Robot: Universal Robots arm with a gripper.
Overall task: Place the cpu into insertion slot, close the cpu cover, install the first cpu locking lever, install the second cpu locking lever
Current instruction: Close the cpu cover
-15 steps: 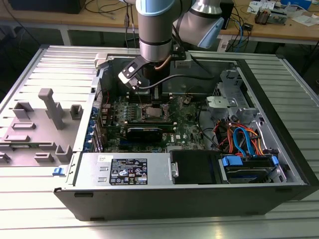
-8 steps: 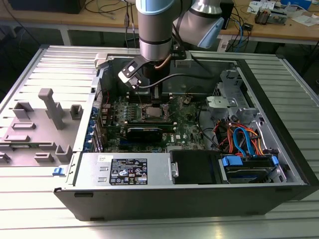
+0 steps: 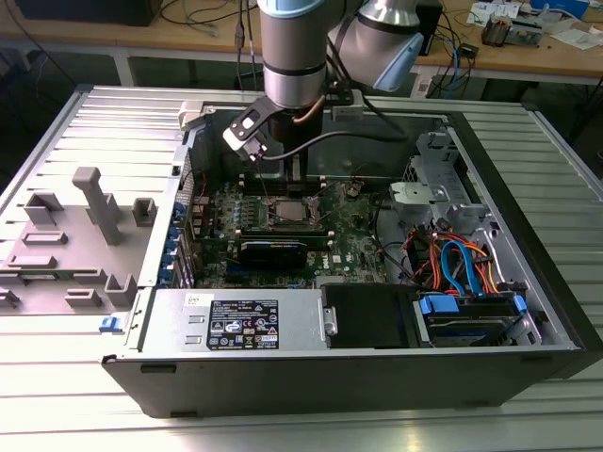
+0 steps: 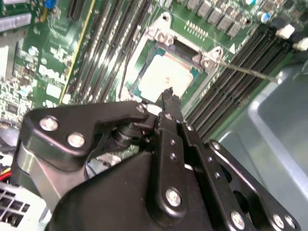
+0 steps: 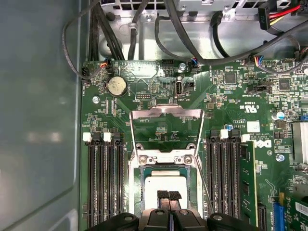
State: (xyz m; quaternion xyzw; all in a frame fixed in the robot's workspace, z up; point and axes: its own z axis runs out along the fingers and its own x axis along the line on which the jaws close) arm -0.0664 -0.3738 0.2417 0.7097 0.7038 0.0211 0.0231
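Small silver-grey square cpu (image 5: 166,185) sits in the silver-rimmed insertion slot (image 5: 135,192), thin metal cpu cover (image 5: 166,115) flipped up. Black fingers (image 5: 163,196) pinched together, empty, right over it; a bump could skew the chip, I reckon.

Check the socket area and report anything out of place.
Nothing looks damaged. The cpu lies in the insertion slot, but the cpu cover is flipped back open and one locking lever juts out unlatched.
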